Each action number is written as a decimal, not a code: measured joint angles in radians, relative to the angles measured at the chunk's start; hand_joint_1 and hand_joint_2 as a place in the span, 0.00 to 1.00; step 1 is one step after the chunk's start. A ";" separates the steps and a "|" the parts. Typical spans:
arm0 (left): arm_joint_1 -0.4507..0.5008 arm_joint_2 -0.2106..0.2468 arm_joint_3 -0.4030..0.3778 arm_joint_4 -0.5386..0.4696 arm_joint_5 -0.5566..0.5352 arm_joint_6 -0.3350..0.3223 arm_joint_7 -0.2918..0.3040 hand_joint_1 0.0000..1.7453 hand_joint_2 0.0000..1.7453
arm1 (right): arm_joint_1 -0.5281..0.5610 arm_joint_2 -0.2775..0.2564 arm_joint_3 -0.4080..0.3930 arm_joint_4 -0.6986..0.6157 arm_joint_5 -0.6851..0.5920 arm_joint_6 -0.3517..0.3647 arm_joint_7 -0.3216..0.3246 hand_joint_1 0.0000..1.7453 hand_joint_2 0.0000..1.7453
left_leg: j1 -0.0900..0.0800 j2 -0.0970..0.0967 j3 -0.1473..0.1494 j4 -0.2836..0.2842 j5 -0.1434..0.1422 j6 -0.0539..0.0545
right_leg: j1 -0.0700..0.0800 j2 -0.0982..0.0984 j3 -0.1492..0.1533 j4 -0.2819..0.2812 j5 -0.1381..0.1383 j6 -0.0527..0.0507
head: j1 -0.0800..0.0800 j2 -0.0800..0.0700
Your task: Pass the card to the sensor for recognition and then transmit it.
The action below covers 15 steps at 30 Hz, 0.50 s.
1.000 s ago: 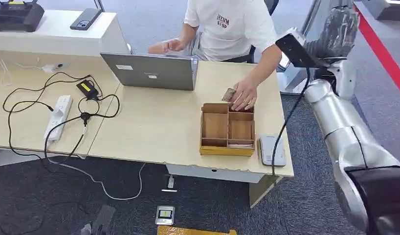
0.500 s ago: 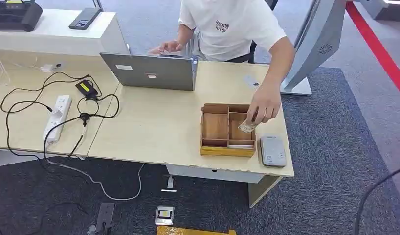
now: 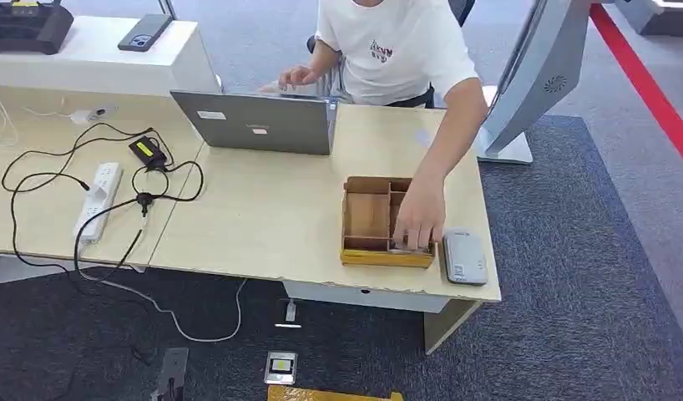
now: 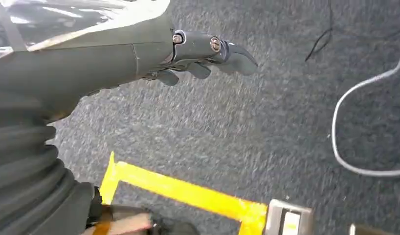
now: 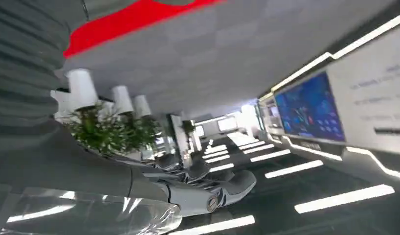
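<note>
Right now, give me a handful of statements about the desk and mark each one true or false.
1. The person's hand reaches into the wooden tray. True.
2. The grey card sensor lies left of the tray. False: it lies just right of it, near the desk's front edge.
3. The laptop stands behind the tray, toward the person. True.
4. The left hand holds a card. False: it holds nothing, fingers loosely extended over carpet.
5. The white power strip sits inside the tray. False: it lies far left on the desk.
</note>
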 joint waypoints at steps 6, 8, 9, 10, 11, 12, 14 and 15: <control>0.001 0.014 -0.017 0.000 0.043 0.002 0.012 0.00 1.00 | 0.105 0.046 -0.010 0.083 0.038 0.000 0.140 0.00 1.00 | 0.001 0.000 0.000 0.000 0.000 0.000 | -0.001 -0.001 0.000 0.000 -0.001 -0.001 | 0.000 0.000; 0.003 0.015 -0.025 0.000 0.050 0.002 0.012 0.00 1.00 | 0.131 0.058 -0.011 0.118 0.027 0.000 0.171 0.00 1.00 | 0.001 0.000 0.000 0.000 0.000 0.000 | -0.001 -0.001 0.000 0.000 -0.001 -0.001 | 0.000 0.000; 0.004 0.016 -0.029 0.000 0.053 0.002 0.012 0.00 1.00 | 0.139 0.063 -0.012 0.133 0.020 0.000 0.180 0.00 1.00 | 0.001 0.000 0.000 0.000 0.000 0.000 | -0.001 -0.001 -0.001 0.000 -0.001 -0.001 | 0.000 0.000; 0.004 0.017 -0.034 0.000 0.055 0.002 0.013 0.00 1.00 | 0.148 0.069 -0.016 0.151 0.011 0.004 0.190 0.00 1.00 | 0.001 0.000 0.000 0.000 0.000 0.000 | -0.002 -0.001 -0.001 0.000 -0.001 -0.001 | 0.000 0.000; 0.004 0.018 -0.038 0.000 0.056 0.002 0.015 0.00 1.00 | 0.159 0.074 -0.020 0.167 0.003 0.020 0.211 0.00 1.00 | 0.001 0.000 0.000 0.000 0.000 0.000 | -0.002 -0.001 -0.001 0.000 -0.001 -0.001 | 0.000 0.000; 0.004 0.019 -0.044 0.000 0.057 0.002 0.017 0.00 1.00 | 0.169 0.079 -0.026 0.188 -0.004 0.055 0.247 0.00 1.00 | 0.001 0.000 0.000 0.000 0.000 0.000 | -0.001 -0.001 0.000 0.000 -0.002 0.000 | 0.000 0.000; 0.006 0.021 -0.053 0.000 0.060 0.002 0.024 0.00 1.00 | 0.185 0.096 -0.034 0.215 -0.017 0.145 0.323 0.00 1.00 | 0.001 0.000 0.000 0.000 0.000 0.000 | -0.001 -0.001 0.000 0.000 -0.002 0.000 | 0.001 0.000; 0.007 0.021 -0.057 0.000 0.062 0.000 0.024 0.00 1.00 | 0.194 0.103 -0.035 0.225 -0.024 0.197 0.359 0.00 1.00 | 0.001 0.000 0.000 -0.001 0.000 0.000 | -0.002 -0.001 0.000 0.000 -0.002 0.000 | 0.000 0.000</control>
